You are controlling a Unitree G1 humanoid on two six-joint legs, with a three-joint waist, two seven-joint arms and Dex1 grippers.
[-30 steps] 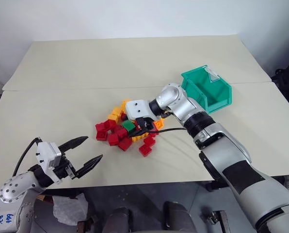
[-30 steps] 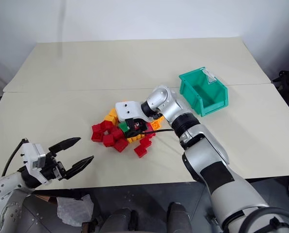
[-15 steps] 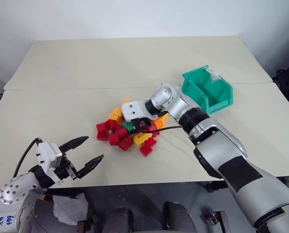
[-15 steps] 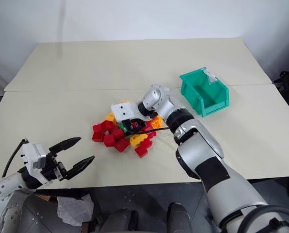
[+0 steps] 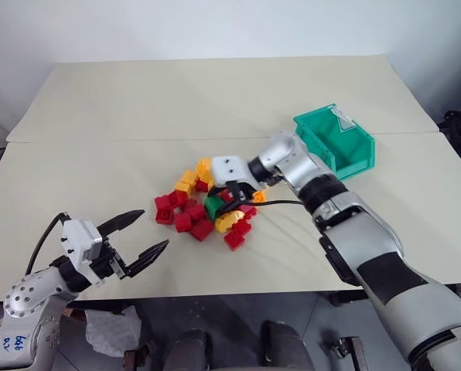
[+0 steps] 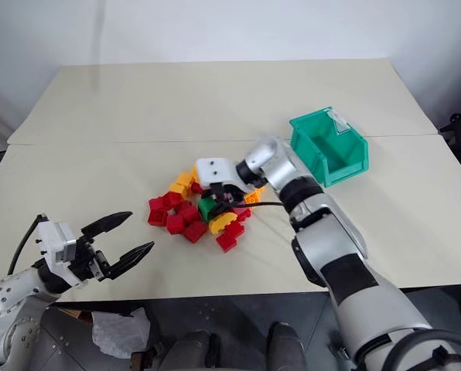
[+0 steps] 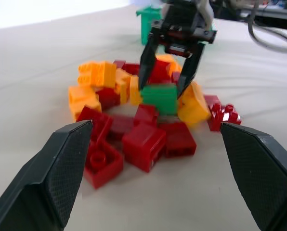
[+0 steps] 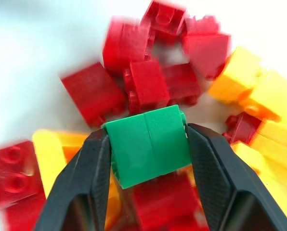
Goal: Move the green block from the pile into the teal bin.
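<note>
Gripping the green block point(image 8: 148, 144) between its 2 fingers, the right gripper point(image 7: 168, 83) sits over the pile point(image 5: 203, 202); the left gripper point(image 5: 140, 236) hovers spread wide.

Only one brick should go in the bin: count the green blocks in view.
1. The green block sits clamped between the right gripper's fingers, just over the pile. Another could lie hidden under the red and yellow-orange bricks.

Right tool point(image 8: 148, 144) clamped on the green block point(image 8: 147, 144), left tool point(image 5: 141, 236) spread wide, level.
</note>
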